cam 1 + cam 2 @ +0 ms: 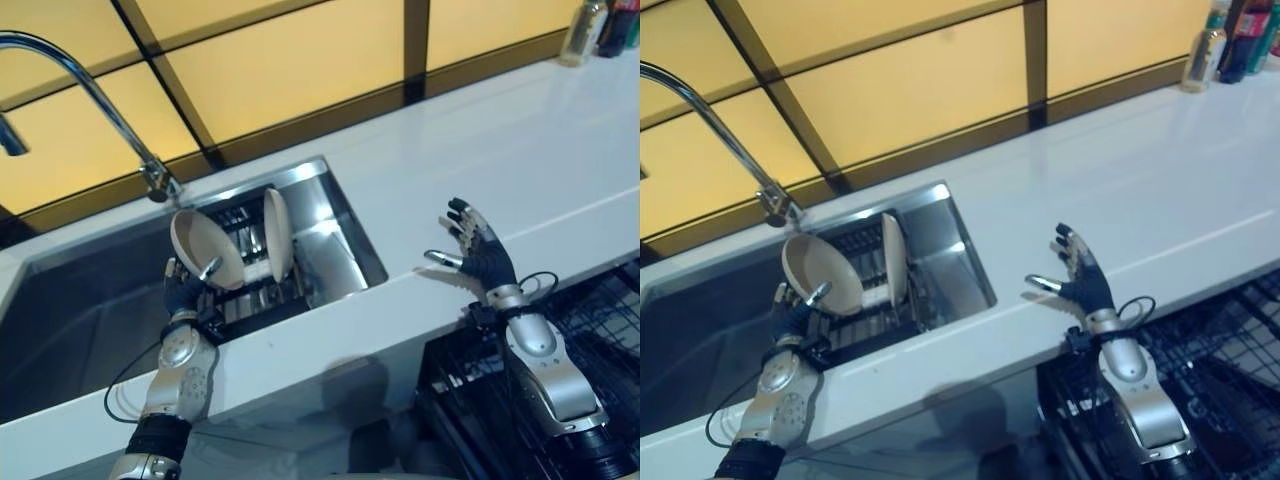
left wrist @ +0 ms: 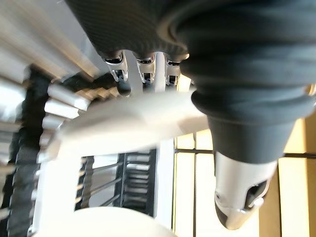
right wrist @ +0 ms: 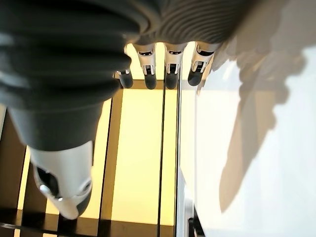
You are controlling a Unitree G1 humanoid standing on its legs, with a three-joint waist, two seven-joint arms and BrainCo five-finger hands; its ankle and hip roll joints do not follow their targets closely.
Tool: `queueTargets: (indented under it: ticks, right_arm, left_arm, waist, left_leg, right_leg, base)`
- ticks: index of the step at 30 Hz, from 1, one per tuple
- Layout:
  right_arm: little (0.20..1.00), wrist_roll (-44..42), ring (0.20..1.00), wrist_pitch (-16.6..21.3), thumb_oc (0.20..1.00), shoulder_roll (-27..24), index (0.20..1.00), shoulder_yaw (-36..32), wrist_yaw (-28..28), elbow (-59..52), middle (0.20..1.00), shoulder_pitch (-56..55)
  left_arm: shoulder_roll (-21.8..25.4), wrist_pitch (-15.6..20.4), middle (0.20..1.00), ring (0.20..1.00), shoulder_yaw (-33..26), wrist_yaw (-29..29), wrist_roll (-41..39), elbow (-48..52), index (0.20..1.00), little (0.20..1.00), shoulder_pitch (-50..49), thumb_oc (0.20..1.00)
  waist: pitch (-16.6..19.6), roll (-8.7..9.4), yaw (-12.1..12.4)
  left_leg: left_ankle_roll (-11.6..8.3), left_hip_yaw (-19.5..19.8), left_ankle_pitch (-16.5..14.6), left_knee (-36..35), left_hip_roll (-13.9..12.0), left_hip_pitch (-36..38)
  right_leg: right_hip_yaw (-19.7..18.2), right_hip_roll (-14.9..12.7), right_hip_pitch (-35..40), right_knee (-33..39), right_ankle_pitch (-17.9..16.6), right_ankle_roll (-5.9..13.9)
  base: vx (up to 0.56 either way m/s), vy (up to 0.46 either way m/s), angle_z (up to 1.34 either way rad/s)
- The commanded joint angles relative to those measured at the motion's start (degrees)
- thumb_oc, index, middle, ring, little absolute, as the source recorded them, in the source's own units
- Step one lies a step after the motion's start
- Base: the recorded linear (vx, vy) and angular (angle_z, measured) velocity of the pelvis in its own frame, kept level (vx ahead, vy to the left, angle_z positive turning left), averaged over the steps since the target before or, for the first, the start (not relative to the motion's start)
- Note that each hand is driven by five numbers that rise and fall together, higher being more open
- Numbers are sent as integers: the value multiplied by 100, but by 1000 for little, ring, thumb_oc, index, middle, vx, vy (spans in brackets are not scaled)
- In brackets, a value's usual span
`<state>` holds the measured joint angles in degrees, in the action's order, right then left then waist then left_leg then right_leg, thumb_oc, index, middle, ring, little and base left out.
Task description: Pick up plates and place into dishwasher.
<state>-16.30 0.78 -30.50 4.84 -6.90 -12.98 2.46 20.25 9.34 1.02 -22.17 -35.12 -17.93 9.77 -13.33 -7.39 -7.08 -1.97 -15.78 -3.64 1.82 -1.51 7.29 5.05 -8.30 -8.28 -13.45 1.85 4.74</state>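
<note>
- Nearest the camera, lower right: black wire dishwasher rack (image 1: pixel 600 320), below the front edge of the white desk (image 1: pixel 540 150), with no plates seen in it.
- Right robot hand (image 1: pixel 478 250): raised over the desk edge, fingers spread and straight, thumb out to the side, holding nothing.
- Left robot hand (image 1: pixel 185 290): inside the steel sink (image 1: pixel 320 215), fingers and thumb open around the lower rim of a cream plate (image 1: pixel 205 248); plate tilted up, its hollow face toward the camera, just below the tap (image 1: pixel 95 95).
- Second cream plate (image 1: pixel 277 232): upright on edge in the dark rack (image 1: pixel 262 290) in the sink, just beside the tilted plate; contact between the two not clear.
- Handling, as a judgement: plates stiff, smooth and probably slippery, breakable if knocked on steel or wire; moderate weight, so a rim pinch leaves the plate free to swing.
- Best hold, as a judgement: at the rim, thumb on one face and fingers on the other, as lined up in the left wrist view (image 2: pixel 128 123).
- Bottles (image 1: pixel 600 28) at the far right of the desk: labels present, print too small to read; no other legible writing.
</note>
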Motion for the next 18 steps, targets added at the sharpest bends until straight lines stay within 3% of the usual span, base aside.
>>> queueTargets:
  ticks: [1, 3, 4, 5, 6, 12, 18]
  right_arm:
    - [1000, 65, 1000, -272, 1000, 72, 1000, 177, -133, 291, 1000, -412]
    - [1000, 92, 1000, -299, 1000, 72, 1000, 166, -159, 248, 1000, -387]
    - [1000, 102, 1000, -295, 1000, 63, 1000, 133, -160, 223, 1000, -406]
    - [1000, 120, 1000, -314, 1000, 68, 1000, 114, -159, 196, 1000, -421]
    - [1000, 149, 1000, -332, 1000, 79, 1000, 88, -149, 157, 1000, -451]
    - [1000, 227, 1000, -357, 1000, 100, 1000, -102, -14, -20, 1000, -687]
    - [1000, 286, 1000, -397, 1000, 81, 1000, -306, 191, -116, 1000, -906]
  left_arm:
    - [43, 83, 1000, 1000, 11, 34, -111, -306, 1000, 1000, 270, 1000]
    - [42, 73, 1000, 1000, 9, -14, -158, -308, 1000, 1000, 347, 1000]
    - [57, 53, 868, 868, -18, -8, -148, -323, 868, 868, 378, 868]
    - [61, 36, 376, 376, -27, 7, -124, -327, 376, 376, 395, 376]
    - [57, -20, 200, 200, -26, 1, -90, -323, 200, 200, 403, 200]
    - [-50, -135, 200, 200, -68, -38, -82, -340, 200, 200, 323, 200]
    - [-239, 85, 200, 200, -136, -32, -36, -340, 200, 200, 123, 200]
  waist:
    - [-429, 363, -179]
    - [-493, 384, -195]
    - [-536, 393, -213]
    - [-547, 395, -220]
    - [-582, 400, -242]
    - [-566, 382, -293]
    - [-460, 303, -309]
  left_leg:
    - [145, 37, 118, 489, -1, -843]
    - [140, 31, 133, 503, -1, -896]
    - [136, 25, 145, 496, 2, -906]
    - [136, 14, 155, 488, 4, -911]
    - [132, 14, 152, 489, 9, -891]
    - [115, 15, 196, 415, 61, -806]
    - [101, 20, 208, 340, 114, -666]
  right_leg:
    - [110, -168, 362, 843, -161, 189]
    - [82, -161, 299, 827, -174, 180]
    - [79, -152, 289, 830, -180, 173]
    - [70, -147, 276, 829, -186, 168]
    - [77, -152, 290, 810, -168, 167]
    - [77, -154, 359, 832, -168, 150]
    - [99, -176, 482, 866, -155, 127]
  base:
    - [-67, -5, -9]
    - [-46, 4, -9]
    - [-23, 10, -10]
    - [-10, 19, -10]
    - [5, 20, -10]
    - [9, 11, -2]
    - [46, 37, 0]
